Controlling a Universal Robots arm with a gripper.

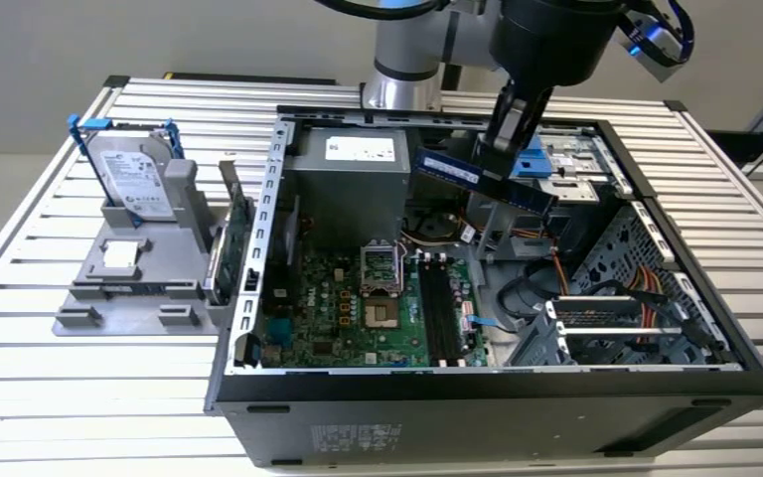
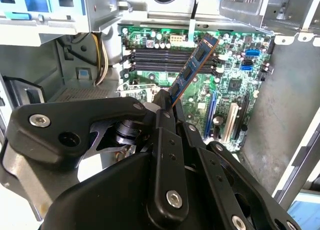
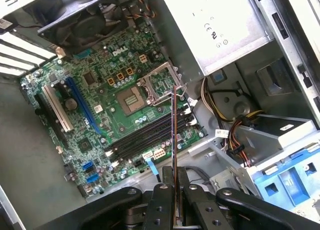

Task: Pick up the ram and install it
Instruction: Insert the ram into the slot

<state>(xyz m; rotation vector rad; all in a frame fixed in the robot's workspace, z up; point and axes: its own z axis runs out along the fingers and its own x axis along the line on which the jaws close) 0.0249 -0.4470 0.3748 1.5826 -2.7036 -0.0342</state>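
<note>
The ram (image 1: 468,176) is a slim dark blue stick with black chips. My gripper (image 1: 505,159) is shut on it and holds it tilted in the air over the open computer case (image 1: 488,397). It hangs above the motherboard (image 1: 342,318), apart from the black memory slots (image 1: 439,310). In the second wrist view the ram (image 2: 196,63) juts out from my fingers (image 2: 165,107) toward the memory slots (image 2: 165,59). The first wrist view has the ram (image 3: 174,135) edge-on between my fingers (image 3: 161,197), over the slots (image 3: 145,137).
A silver hard drive with blue rails (image 1: 136,174) stands in a grey fixture (image 1: 123,283) on the slatted table at the exterior view's left. A green expansion card (image 1: 229,253) stands beside the case wall. Power supply (image 1: 349,189), CPU socket (image 1: 381,288), cables (image 1: 620,288) and blue drive cage (image 1: 540,161) crowd the case.
</note>
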